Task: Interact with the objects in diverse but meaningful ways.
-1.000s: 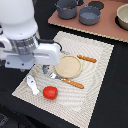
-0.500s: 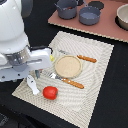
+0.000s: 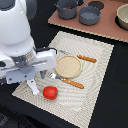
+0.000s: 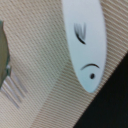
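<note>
The white fish-like piece (image 4: pixel 85 45) is seen close below the wrist camera, lying flat on the striped placemat (image 3: pixel 95 75) near its edge, beside the red tomato (image 3: pixel 49 92). The gripper is just above the placemat, with the jaws partly open. The placemat is laid on a black tabletop (image 3: pixel 112 107).

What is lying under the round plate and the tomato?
A striped beige mat lies under the plate and the tomato. The arm covers part of the mat's left side, so anything there cannot be seen.
</note>
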Controlling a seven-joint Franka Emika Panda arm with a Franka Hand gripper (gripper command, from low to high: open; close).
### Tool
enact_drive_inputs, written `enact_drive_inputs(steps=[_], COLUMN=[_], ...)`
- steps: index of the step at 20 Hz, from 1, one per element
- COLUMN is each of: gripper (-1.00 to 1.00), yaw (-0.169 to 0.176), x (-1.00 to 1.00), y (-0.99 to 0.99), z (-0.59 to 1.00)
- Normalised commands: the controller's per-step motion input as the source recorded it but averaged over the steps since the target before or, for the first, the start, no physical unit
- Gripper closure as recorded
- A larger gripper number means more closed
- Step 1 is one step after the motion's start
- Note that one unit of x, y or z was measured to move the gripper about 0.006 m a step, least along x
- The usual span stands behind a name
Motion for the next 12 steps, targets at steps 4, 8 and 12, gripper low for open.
enact_drive_inputs(steps=[4, 8, 12], gripper=[-1.0, -1.0, -1.0], yaw=[0.0, -0.011, -0.005], x=[-0.09, -0.37, -0.36], y=[-0.28, -0.35, -0.38], z=[0.04, 0.32, 0.28])
